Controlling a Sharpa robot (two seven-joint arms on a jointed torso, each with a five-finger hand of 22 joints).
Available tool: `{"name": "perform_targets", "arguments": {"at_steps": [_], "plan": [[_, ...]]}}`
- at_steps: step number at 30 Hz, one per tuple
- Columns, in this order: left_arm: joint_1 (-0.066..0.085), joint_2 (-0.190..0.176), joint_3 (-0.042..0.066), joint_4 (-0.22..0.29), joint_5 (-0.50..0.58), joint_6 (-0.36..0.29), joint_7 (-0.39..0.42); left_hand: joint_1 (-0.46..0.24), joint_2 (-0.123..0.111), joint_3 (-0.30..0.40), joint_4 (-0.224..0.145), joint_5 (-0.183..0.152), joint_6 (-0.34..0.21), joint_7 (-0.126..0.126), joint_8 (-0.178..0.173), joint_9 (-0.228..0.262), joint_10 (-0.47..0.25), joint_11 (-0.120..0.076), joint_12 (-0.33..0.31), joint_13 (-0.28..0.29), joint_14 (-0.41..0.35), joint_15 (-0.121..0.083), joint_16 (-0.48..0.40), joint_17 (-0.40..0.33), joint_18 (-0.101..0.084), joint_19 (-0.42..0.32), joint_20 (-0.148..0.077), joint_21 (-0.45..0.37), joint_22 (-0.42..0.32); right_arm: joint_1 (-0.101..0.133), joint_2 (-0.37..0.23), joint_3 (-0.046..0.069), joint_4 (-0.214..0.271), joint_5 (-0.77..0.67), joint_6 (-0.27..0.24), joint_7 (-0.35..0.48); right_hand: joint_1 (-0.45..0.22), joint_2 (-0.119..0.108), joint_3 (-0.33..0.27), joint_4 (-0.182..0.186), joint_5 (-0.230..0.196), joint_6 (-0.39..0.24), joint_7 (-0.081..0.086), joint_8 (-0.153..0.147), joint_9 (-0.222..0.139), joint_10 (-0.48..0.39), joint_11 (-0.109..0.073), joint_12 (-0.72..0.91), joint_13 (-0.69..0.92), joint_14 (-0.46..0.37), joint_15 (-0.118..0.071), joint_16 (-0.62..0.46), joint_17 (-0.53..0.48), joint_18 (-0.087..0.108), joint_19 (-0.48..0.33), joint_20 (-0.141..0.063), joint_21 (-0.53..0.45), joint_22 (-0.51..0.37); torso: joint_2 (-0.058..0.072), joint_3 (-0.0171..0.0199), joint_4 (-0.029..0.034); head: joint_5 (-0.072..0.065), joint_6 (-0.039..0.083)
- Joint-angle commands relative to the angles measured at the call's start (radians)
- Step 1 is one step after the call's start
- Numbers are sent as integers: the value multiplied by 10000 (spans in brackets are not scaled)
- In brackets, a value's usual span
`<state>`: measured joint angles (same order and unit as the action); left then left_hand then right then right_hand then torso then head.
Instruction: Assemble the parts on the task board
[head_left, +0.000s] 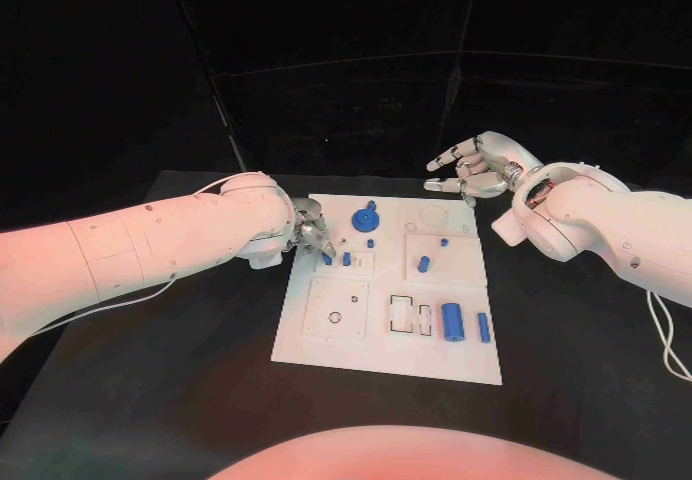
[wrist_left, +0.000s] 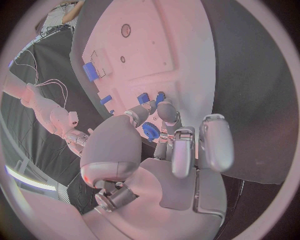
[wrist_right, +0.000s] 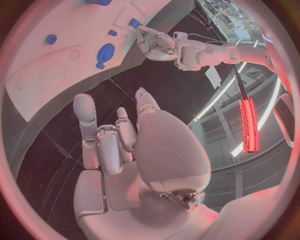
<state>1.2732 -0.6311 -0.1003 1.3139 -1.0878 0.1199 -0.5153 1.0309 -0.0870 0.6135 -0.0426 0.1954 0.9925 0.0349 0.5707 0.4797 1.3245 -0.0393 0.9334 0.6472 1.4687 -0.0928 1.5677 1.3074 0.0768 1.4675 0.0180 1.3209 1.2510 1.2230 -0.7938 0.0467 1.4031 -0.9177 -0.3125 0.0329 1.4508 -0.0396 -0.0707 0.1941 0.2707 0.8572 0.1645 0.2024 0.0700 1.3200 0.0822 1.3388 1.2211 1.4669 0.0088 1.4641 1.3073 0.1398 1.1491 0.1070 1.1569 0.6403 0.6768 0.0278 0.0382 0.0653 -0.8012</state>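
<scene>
The white task board (head_left: 335, 300) lies mid-table with blue parts on it: a round piece (head_left: 366, 215), two small pegs (head_left: 346, 258) at its left side, and two cylinders (head_left: 453, 321) near its right edge. My left hand (head_left: 310, 235) hovers over the board's left edge, fingers curled down toward the pegs (wrist_left: 144, 98). A blue part (wrist_left: 150, 131) shows between its thumb and fingers; whether it is held is unclear. My right hand (head_left: 476, 165) hangs beyond the board's far right corner, fingers apart and empty. From there the round piece (wrist_right: 105, 51) and my left hand (wrist_right: 156, 42) are visible.
More small blue parts (head_left: 423, 264) stand in the board's middle, beside rectangular slots (head_left: 411, 315) and a square plate with a hole (head_left: 335, 318). Black table (head_left: 577, 340) surrounds the board. A cable (head_left: 666, 345) trails off my right arm.
</scene>
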Motion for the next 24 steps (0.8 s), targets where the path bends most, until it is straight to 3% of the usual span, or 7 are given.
{"name": "perform_targets", "arguments": {"at_steps": [1, 5, 24], "plan": [[-43, 46, -31, 4, -35, 301, -43, -149, -3, -107, 19, 10, 130, -103, 9, -9, 47, -66, 151, 134, 1021, -79, 31, 2634, -69, 127, -79, 31, 16, 17, 1, 8, 15, 23, 28, 85, -67, 39, -48, -17, 51, 1, 20, 35, 4, -29, -30, 21, 11, 504, -79, -58, 228, 194, -55, -1, -35, -9, 0, -1, 6, -14, -12], [-43, 48, -32, 5, -35, 351, -45, -175, -12, -172, 46, 11, 169, -119, 20, -5, 122, -79, 330, 390, 1021, -89, 31, 2634, -69, 129, -87, 31, 20, 17, -1, 8, 13, 23, 30, 85, -67, 39, -48, -17, 51, 1, 20, 35, 4, -29, -30, 21, 11, 504, -79, -58, 228, 194, -55, -1, -35, -9, -2, -1, 12, -13, -13], [-45, 24, -37, -9, -36, 529, -51, -310, -58, -478, 184, 4, 278, -155, 10, -19, 180, -108, 469, 596, 1021, -115, 31, 2634, -83, 149, -113, 74, 87, 17, -10, 8, 20, 23, 30, 87, -67, 39, -48, -17, 51, 1, 20, 35, 4, -29, -30, 21, 11, 504, -79, -58, 228, 194, -55, -1, -35, -9, 0, -1, 13, 13, -50]]}}
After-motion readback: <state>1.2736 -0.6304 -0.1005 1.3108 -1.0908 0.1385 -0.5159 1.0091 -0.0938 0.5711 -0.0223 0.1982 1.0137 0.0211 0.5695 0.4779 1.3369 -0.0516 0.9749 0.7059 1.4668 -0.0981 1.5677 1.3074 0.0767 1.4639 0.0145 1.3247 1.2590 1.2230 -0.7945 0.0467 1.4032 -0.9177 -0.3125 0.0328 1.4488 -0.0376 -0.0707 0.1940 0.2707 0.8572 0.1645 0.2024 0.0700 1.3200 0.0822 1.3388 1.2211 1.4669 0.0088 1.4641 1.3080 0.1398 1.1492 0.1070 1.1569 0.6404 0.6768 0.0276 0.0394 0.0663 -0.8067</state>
